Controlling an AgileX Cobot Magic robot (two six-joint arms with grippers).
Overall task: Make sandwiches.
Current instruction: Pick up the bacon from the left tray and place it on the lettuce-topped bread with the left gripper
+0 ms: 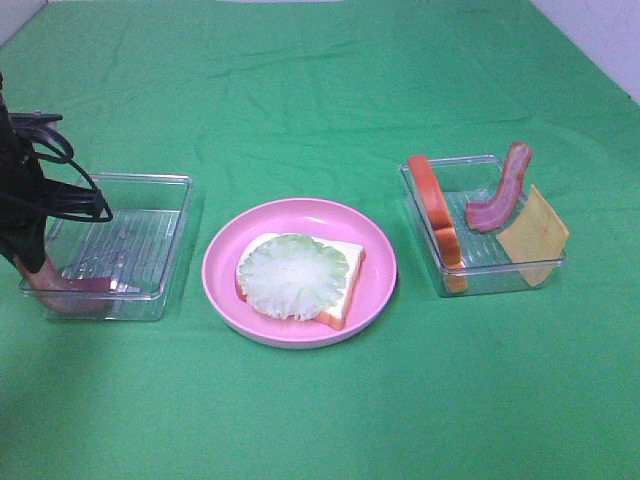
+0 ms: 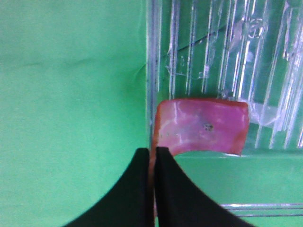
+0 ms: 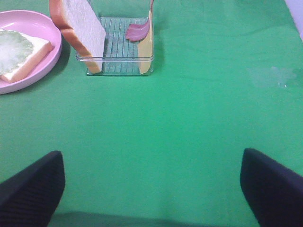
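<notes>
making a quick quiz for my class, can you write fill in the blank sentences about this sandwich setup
The plate under the bread slice and lettuce leaf is ____.
The left gripper is ____ on a bacon strip.
The right gripper is ____ above bare green cloth.
The cheese square leans in the clear tray on the plate's ____ side in the high view.
Missing words: pink; shut; open; right.
</notes>
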